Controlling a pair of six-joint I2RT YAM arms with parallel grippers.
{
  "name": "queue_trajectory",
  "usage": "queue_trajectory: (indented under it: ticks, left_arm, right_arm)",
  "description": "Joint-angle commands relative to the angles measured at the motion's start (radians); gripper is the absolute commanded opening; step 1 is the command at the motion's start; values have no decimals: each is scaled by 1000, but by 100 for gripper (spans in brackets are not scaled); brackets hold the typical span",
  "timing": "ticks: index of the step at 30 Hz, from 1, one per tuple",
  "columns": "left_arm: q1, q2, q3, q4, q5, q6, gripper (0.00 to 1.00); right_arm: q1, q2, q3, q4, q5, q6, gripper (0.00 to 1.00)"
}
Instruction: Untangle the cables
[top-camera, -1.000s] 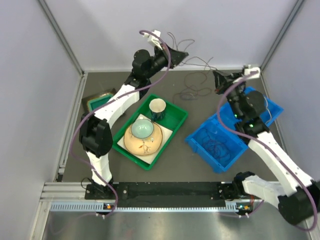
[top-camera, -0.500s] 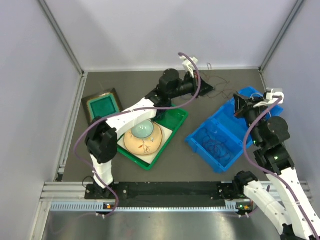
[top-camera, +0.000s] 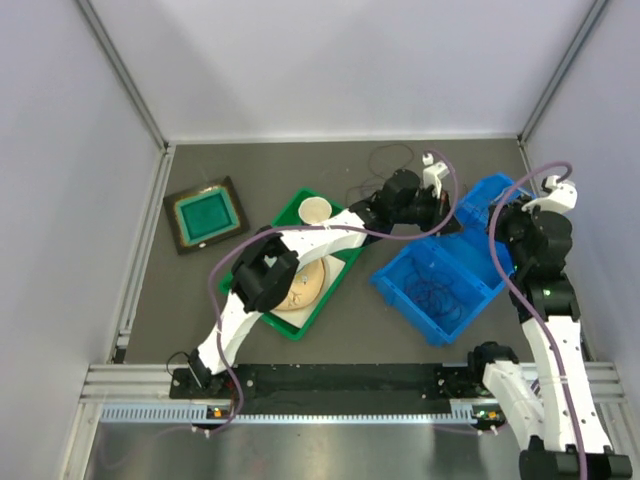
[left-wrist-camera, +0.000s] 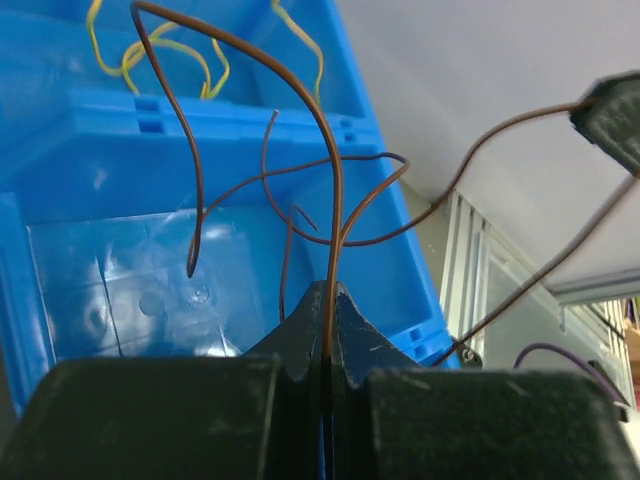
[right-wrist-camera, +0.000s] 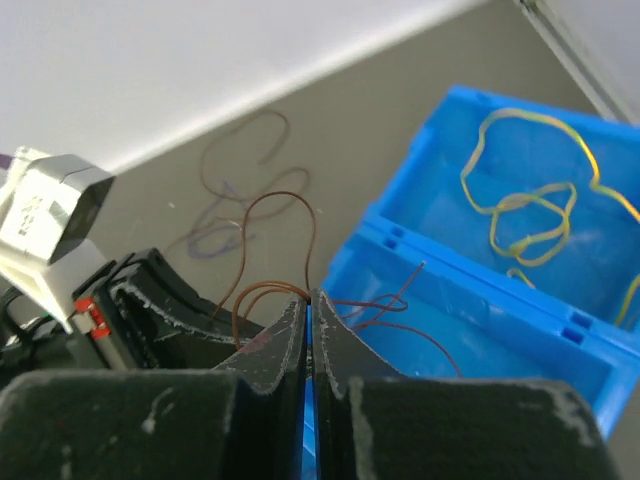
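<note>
Your left gripper (left-wrist-camera: 325, 300) and right gripper (right-wrist-camera: 308, 305) both clench the thin dark-brown cable (left-wrist-camera: 335, 190), which loops just ahead of them over the blue plastic bin (left-wrist-camera: 250, 120). This looks like the drop-off step; next, lower it and let go.

This is a robotics lab test cell, not a lived-in room. Plain pale panels (top-camera: 300, 70) wall in a dark grey tabletop (top-camera: 180, 290) on its left, far and right edges, with aluminium profile posts (top-camera: 125, 75) at the far corners. Along the near edge run an aluminium extrusion rail (top-camera: 130, 378), a slotted cable duct (top-camera: 330, 412) and a black base plate (top-camera: 340, 379) carrying two white robot arms (top-camera: 548, 345).
</note>
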Motion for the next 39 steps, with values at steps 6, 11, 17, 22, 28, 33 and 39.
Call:
queue_trajectory:
  ticks: [6,11,17,22,28,33,39]
  left_arm:
    - [-15,73,114,-67,56,32,0]
    - [-22,90,109,-87,79,32,0]
    - [-22,142,221,-187,140,71,59]
    - [-22,86,200,-211,109,117,79]
    - [-17,2,192,-282,-4,221,85]
    - [-2,-35,165,-256,-29,230,89]
    - [24,-49,155,-225,-46,181,99]
  right_arm:
    - [-103,56,-56,-47,-125,66,0]
    - [-119,77,-93,-46,-119,63,0]
    - [-133,96,-122,-44,-97,61,0]
    - [-138,88,-136,-43,-79,61,0]
    - [-152,93,-139,-40,-39,70,0]
    - [-182,103,-127,-21,-27,99,0]
    - [-192,186,-105,-6,-5,90,0]
